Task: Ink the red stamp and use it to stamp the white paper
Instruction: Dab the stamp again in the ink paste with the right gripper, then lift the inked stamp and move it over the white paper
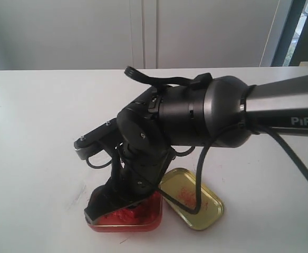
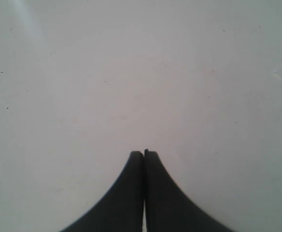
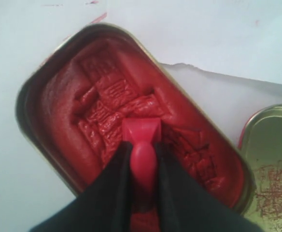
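My right gripper point(image 3: 143, 147) is shut on the round knob of the red stamp point(image 3: 142, 131). The stamp's square base rests against the lumpy red paste of the open ink tin point(image 3: 59, 96). In the exterior view the right gripper point(image 1: 111, 206) points down into the tin point(image 1: 143, 221) near the front edge, and its fingers hide the stamp. An edge of the white paper point(image 3: 223, 96) shows between the tin and the gold lid; the exterior view does not show it. My left gripper point(image 2: 144, 153) is shut and empty over bare white tabletop.
The gold tin lid point(image 1: 196, 203) with red smears lies right beside the ink tin, also seen as the lid point(image 3: 271, 159) in the right wrist view. The right arm's black cable point(image 1: 199, 174) hangs over the lid. White tabletop point(image 1: 38, 132) stretches left and back.
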